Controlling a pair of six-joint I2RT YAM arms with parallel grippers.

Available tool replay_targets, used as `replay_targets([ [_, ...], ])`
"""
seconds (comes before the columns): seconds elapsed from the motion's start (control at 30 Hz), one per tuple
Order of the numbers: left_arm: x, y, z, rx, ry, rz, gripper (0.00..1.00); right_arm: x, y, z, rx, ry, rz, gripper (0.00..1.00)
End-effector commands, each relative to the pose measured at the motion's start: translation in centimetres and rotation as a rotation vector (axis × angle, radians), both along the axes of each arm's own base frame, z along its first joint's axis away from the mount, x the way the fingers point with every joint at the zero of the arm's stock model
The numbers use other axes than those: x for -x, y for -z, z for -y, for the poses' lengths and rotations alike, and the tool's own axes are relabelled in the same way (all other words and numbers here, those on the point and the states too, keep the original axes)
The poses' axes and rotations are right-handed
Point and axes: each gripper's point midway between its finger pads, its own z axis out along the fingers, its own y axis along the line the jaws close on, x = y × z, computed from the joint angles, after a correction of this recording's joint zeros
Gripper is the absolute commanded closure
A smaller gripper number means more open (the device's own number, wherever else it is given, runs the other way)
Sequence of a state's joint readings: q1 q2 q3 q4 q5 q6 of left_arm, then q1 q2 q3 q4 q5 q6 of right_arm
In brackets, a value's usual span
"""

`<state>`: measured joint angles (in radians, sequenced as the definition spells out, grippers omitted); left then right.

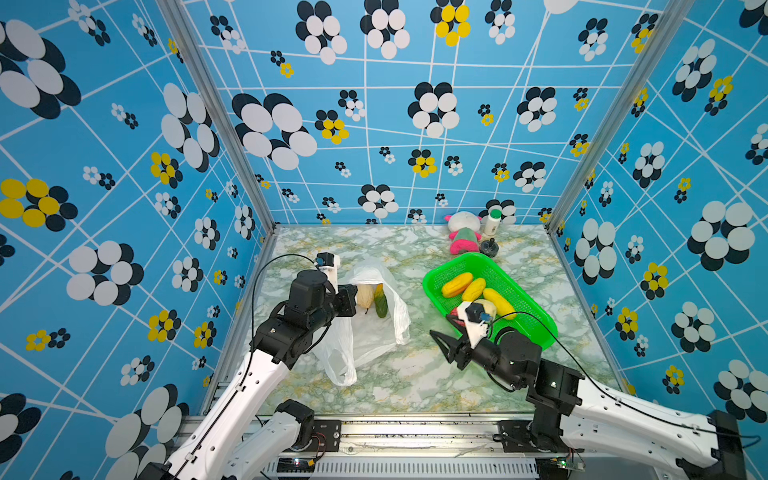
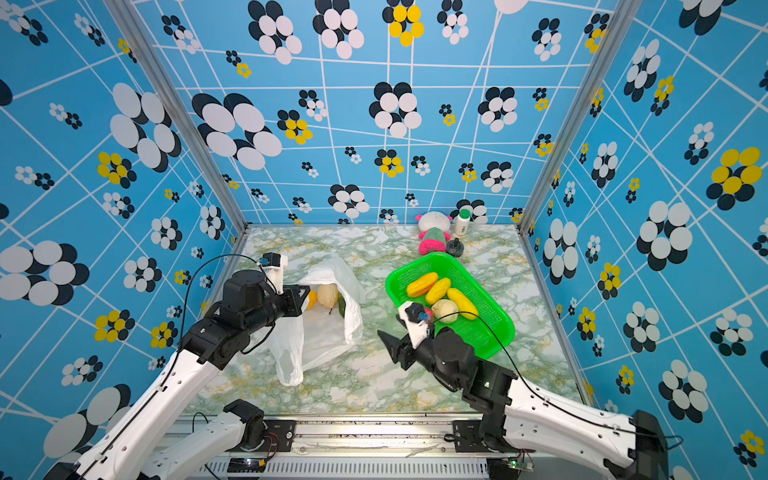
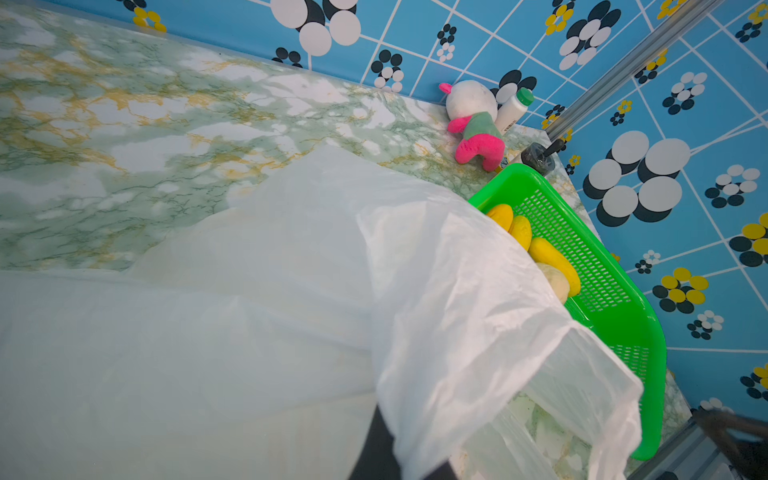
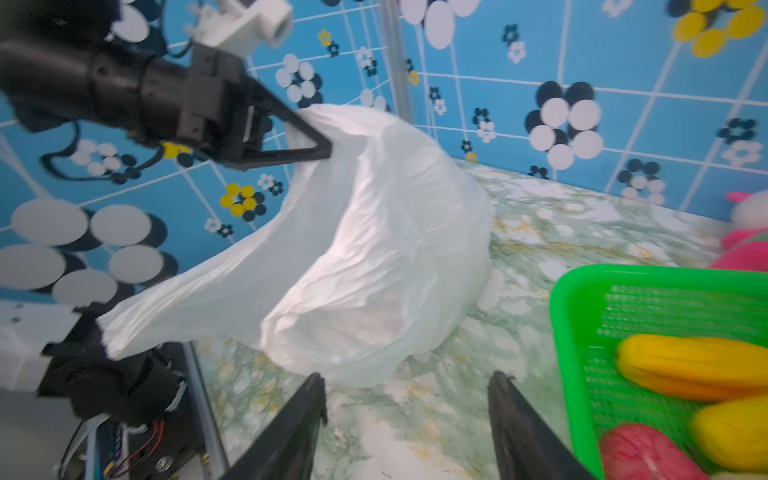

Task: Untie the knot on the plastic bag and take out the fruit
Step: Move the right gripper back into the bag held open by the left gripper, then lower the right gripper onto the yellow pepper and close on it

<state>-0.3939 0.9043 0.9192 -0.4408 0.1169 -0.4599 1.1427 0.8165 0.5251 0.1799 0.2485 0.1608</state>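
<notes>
We see the left gripper [image 1: 352,294] clenched on the raised rim of the thin, translucent white, crinkly plastic bag [image 1: 376,332]. It pinches the film between its closed black tips, so the bag's mouth stands open towards the top views. Just past those tips, inside the bag, lies a beige rounded fruit [image 1: 365,296]. A green-and-orange oblong fruit [image 1: 380,304] touches it on the side away from the gripper. In a top view a small orange fruit [image 2: 311,298] peeks out right beside the left gripper, mostly hidden by it. Back along the left arm, behind the gripper, one loop handle [image 1: 341,368] of the bag trails down onto the green-and-white marble-patterned tabletop [image 1: 415,374].

The right gripper [image 4: 409,386] is released, its two dark fingers spread apart with nothing between them but tabletop. The bag sits straight ahead of its fingertips, near but apart. Just beside it, on the side away from the left arm, stands the bright green plastic mesh basket [image 4: 557,307]. Three yellow-orange oblong fruits [image 1: 457,284] lie side by side in the basket. With them is a beige round fruit [image 2: 444,311]. Closest to the right gripper lies a red-pink wrinkled fruit [image 4: 640,453].
</notes>
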Motion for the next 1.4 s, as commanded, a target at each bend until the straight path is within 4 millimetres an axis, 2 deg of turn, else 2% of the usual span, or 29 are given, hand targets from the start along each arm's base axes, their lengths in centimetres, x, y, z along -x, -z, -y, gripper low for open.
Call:
replay_targets([
  [0.0, -0.3, -1.1, 0.0, 0.003, 0.003, 0.033, 1.00, 2.7, -1.1, -4.4, 0.019, -0.162, 0.129, 0.38],
  [0.1, -0.3, -1.3, 0.2, 0.009, 0.010, 0.032, 1.00, 4.1, 0.0, -8.3, -0.005, -0.265, 0.104, 0.43],
  [0.27, -0.2, -1.8, -0.1, -0.006, 0.004, 0.038, 1.00, 3.4, 4.1, -13.8, 0.061, -0.275, 0.008, 0.51],
  [0.37, -0.1, -1.6, 0.0, -0.003, 0.009, 0.041, 1.00, 2.4, 6.6, -15.9, 0.122, -0.226, -0.040, 0.56],
  [0.43, -0.1, -1.6, 0.0, -0.004, 0.009, 0.038, 1.00, 2.1, 7.5, -16.7, 0.141, -0.214, -0.060, 0.60],
  [0.6, -0.1, -2.3, -0.2, -0.010, 0.002, 0.053, 1.00, 3.2, 8.5, -18.0, 0.156, -0.224, -0.041, 0.62],
  [0.7, 0.0, -2.4, -0.1, -0.002, 0.008, 0.056, 1.00, 3.8, 10.1, -18.8, 0.197, -0.225, -0.037, 0.63],
  [0.8, 0.1, -2.4, 0.0, 0.010, 0.011, 0.058, 1.00, 3.2, 11.7, -19.1, 0.193, -0.191, -0.059, 0.66],
  [0.9, 0.1, -2.5, 0.0, 0.009, 0.010, 0.055, 1.00, 2.8, 12.3, -18.8, 0.181, -0.160, -0.070, 0.68],
  [1.17, 0.3, -2.7, -0.1, 0.015, 0.012, 0.062, 1.00, -1.3, 13.8, -17.5, 0.108, -0.039, -0.154, 0.71],
  [1.37, 0.7, -3.1, 0.0, 0.026, 0.018, 0.058, 1.00, -4.0, 14.1, -16.1, 0.113, 0.074, -0.184, 0.71],
])
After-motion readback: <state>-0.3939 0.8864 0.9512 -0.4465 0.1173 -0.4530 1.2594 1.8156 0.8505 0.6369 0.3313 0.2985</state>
